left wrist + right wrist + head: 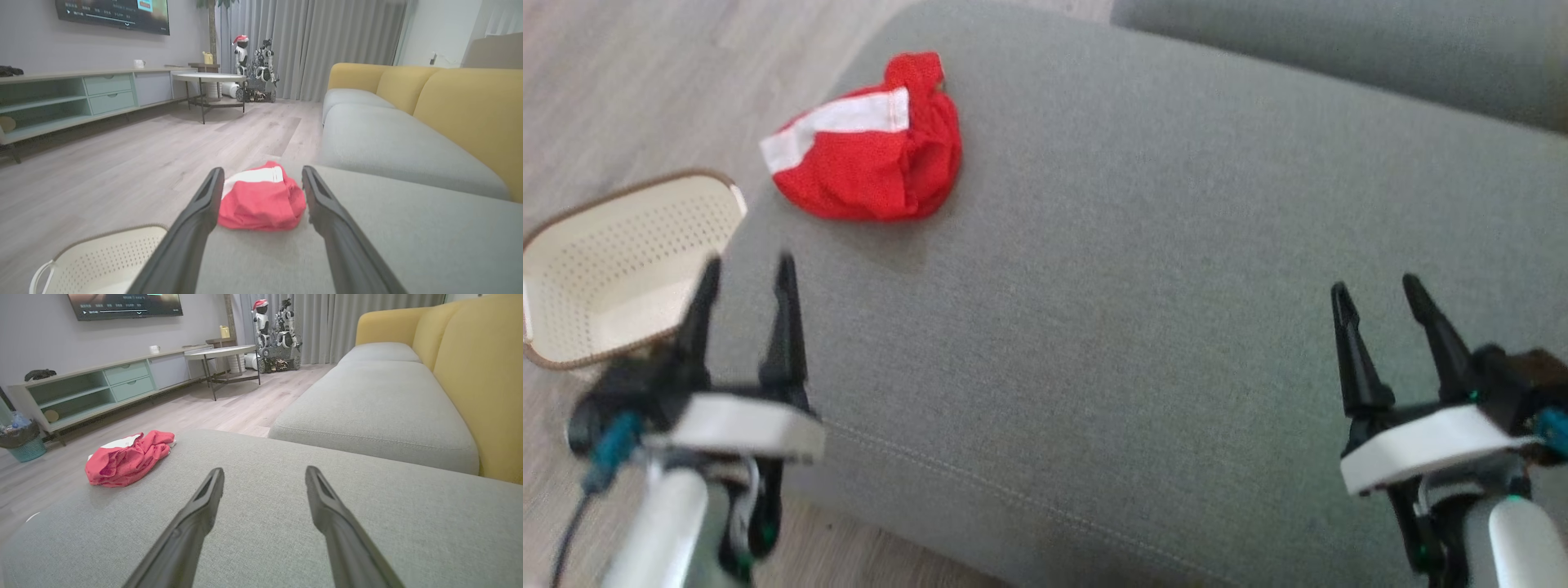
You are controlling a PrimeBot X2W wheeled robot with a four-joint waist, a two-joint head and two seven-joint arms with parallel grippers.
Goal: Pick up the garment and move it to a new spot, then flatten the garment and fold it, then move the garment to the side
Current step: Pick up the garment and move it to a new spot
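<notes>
From the head view, we see the red-and-white garment point(866, 143) lying crumpled at the far left of the grey seat cushion point(1135, 286), close to its edge. A perforated cream basket point(621, 245) sits on the floor just left of the cushion. Our left gripper point(749, 261) hovers at the near left and our right gripper point(1374, 284) at the near right. Both have their jaws spread and hold nothing.

In the left wrist view, the garment point(261, 200) sits framed between the two dark fingers point(196, 216). We judge this arm is lined up for the pickup, its jaws wide enough to take the bunched cloth.

In the right wrist view, the garment point(122, 459) lies well off to the left. These parted fingers point(327, 502) face bare cushion, which we take to be free space for laying the cloth flat.
</notes>
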